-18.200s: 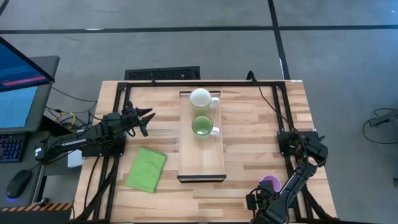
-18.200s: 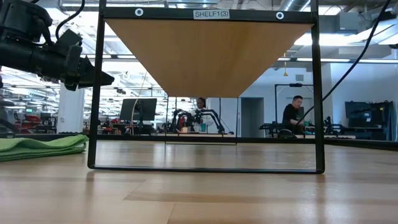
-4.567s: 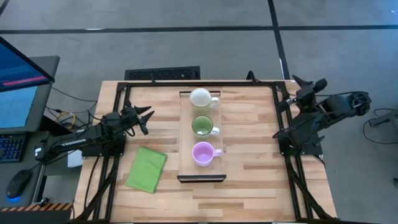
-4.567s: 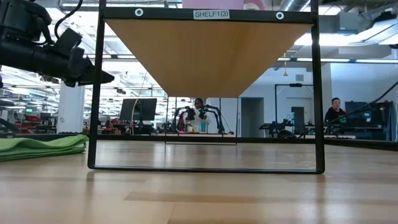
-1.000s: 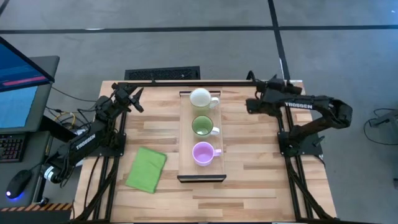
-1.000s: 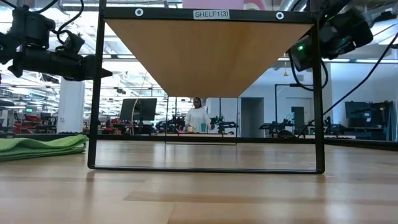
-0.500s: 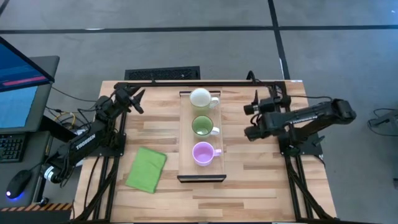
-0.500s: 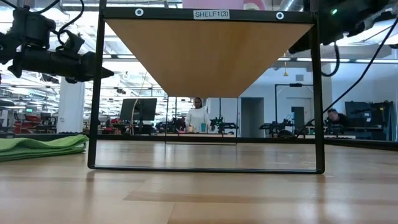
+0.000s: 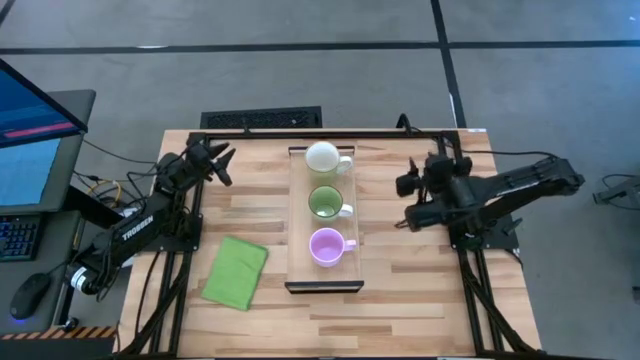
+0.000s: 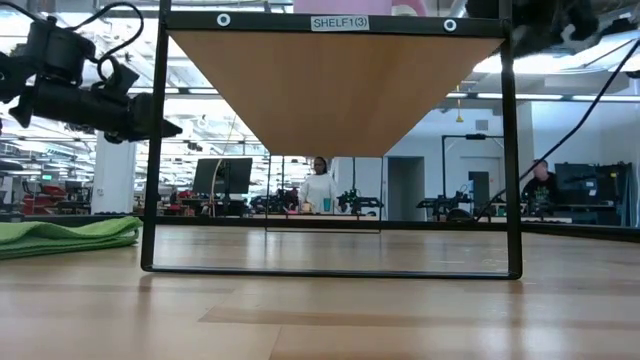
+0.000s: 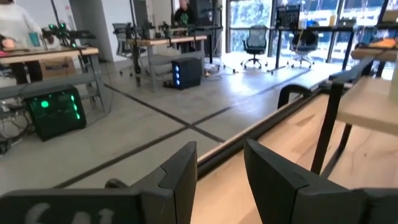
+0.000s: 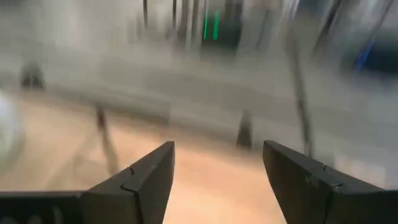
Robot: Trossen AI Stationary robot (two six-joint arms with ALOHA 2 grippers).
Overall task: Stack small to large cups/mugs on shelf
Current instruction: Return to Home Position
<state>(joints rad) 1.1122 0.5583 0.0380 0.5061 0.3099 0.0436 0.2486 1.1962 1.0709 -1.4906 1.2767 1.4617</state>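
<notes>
Three mugs stand on their bases in a row on the long light-wood shelf [image 9: 325,270]: white [image 9: 322,157] at the far end, light green [image 9: 324,202] in the middle, light purple [image 9: 326,246] nearest. All handles point toward the table's right. My left gripper [image 9: 222,164] is open and empty above the table's far left part, left of the shelf; it also shows in the low view [image 10: 160,127]. My right gripper [image 9: 406,203] is open and empty, held high to the right of the shelf, level with the green mug, fingers pointing toward the shelf.
A folded green cloth [image 9: 236,272] lies flat on the slatted table left of the shelf's near end; it also shows in the low view [image 10: 65,235]. The shelf's dark end frame [image 10: 330,270] stands on the table. People stand in the room beyond.
My right gripper has swung from beside the shelf's near end toward the table's far edge, to level with the green mug, and has risen out of the top of the low view. The purple mug has moved from the table's near right onto the shelf's near end; the other mugs have stayed put.
</notes>
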